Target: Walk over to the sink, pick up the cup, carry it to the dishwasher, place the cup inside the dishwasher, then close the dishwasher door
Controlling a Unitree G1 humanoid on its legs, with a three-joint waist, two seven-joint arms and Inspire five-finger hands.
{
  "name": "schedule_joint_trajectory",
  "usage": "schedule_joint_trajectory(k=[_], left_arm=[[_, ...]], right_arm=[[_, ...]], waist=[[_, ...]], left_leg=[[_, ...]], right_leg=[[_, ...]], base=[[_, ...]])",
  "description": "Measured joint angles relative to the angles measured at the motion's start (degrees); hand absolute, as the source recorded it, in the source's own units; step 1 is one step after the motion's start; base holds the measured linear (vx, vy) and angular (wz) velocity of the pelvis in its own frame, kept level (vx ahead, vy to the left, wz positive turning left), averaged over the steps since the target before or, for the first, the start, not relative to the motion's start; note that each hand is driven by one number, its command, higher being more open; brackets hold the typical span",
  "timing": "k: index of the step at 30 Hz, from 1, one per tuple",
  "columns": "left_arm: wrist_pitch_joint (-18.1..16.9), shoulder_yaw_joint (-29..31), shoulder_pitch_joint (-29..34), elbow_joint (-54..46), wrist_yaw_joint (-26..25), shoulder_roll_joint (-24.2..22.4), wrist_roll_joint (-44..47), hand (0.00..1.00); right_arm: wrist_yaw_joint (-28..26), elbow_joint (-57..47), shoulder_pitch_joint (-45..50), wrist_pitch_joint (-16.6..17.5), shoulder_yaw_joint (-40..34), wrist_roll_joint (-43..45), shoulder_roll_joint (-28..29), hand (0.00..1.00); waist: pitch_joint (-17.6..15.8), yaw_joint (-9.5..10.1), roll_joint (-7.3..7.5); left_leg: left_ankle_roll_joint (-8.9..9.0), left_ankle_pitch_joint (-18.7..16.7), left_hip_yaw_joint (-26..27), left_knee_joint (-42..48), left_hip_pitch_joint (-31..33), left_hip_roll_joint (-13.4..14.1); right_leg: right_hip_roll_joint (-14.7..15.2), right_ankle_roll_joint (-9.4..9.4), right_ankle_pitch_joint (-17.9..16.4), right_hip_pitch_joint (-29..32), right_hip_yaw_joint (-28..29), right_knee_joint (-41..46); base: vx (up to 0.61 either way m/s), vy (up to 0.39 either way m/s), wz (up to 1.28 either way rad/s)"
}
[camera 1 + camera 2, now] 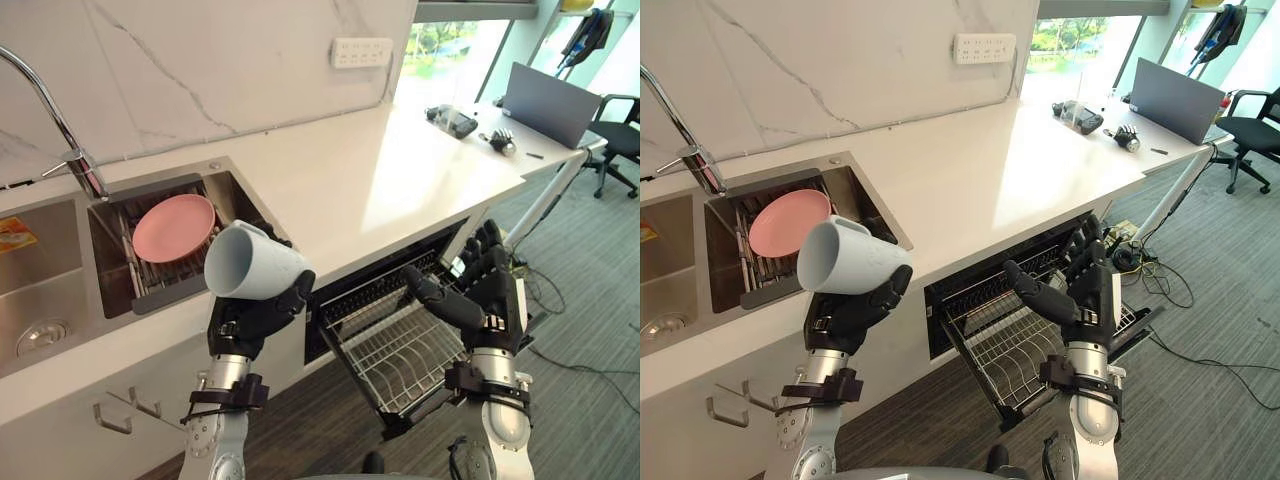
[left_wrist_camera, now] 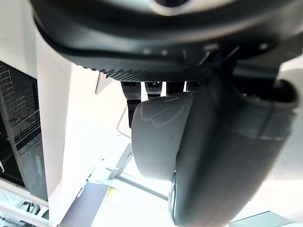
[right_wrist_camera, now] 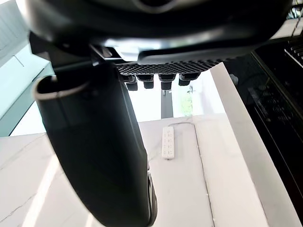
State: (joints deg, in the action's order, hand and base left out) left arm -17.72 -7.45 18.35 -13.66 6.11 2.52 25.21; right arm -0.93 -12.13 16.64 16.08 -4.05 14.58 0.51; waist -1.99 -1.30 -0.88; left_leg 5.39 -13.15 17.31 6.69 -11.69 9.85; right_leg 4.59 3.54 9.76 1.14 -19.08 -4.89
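Pale blue ceramic, the cup (image 1: 252, 262) is lying almost on its side in the left hand (image 1: 255, 318), whose fingers are curling round its base end from below. Its long axis is running roughly level. The open mouth is pointing to that hand's left, toward the sink (image 1: 105, 250) and the pink plate (image 1: 174, 227), away from the goal. The wire rack (image 1: 400, 355) of the open dishwasher (image 1: 322, 330) is sitting to that hand's right and lower, under the bench (image 1: 380, 190) edge. The right hand (image 1: 480, 295) is hovering above that rack, nearer to it, fingers loosely apart and carrying nothing. By my reading, the cup is needing a rightward, downward carry and a turn of its mouth.
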Motion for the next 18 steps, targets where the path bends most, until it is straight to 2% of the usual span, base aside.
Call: schedule_joint_trajectory(k=[6, 10, 14, 18], left_arm=[[-0.5, 0.1, -3.4, 0.6, -3.0, 1.1, -9.4, 0.0], [-0.6, -0.9, -7.2, 4.3, -4.7, 2.1, -12.0, 0.0], [-0.1, -2.5, -7.6, 5.4, -4.9, 2.1, -13.6, 0.0], [-0.1, -5.1, -7.9, 5.4, -5.0, 1.8, -16.4, 0.0]], right_arm=[[-7.4, 0.0, -1.9, -0.3, -0.1, 8.4, -2.4, 1.0], [-11.3, -0.5, -4.3, -0.4, -0.1, 12.5, -2.5, 1.0], [-14.3, -3.7, -4.7, -1.3, -0.1, 15.6, -2.5, 1.0], [-16.5, -7.6, -4.5, -1.8, 0.0, 15.8, -1.4, 1.0]], waist=[[-0.8, 0.09, -1.05], [-1.4, -0.08, -1.06], [-2.3, -0.54, -0.93], [-3.1, -1.09, -0.51]], left_leg=[[-0.06, 0.0, 0.2, -0.2, 0.0, -0.9], [-0.45, 0.3, 0.5, -0.7, 0.4, -1.4], [-0.92, 0.5, 1.3, -0.6, 1.4, -2.0], [-1.39, 0.2, 4.9, 0.0, 1.3, -3.1]], right_leg=[[0.6, 0.19, 0.8, 0.3, 0.6, 0.0], [0.8, -0.27, 1.8, 1.4, 1.4, -0.3], [1.1, -0.69, 2.8, 3.1, 2.9, -0.3], [1.2, -0.89, 4.5, 5.1, 6.5, 0.0]], base=[[-0.04, -0.002, -0.03], [-0.1, -0.02, -0.09], [-0.11, -0.032, -0.16], [-0.09, -0.01, -0.48]])
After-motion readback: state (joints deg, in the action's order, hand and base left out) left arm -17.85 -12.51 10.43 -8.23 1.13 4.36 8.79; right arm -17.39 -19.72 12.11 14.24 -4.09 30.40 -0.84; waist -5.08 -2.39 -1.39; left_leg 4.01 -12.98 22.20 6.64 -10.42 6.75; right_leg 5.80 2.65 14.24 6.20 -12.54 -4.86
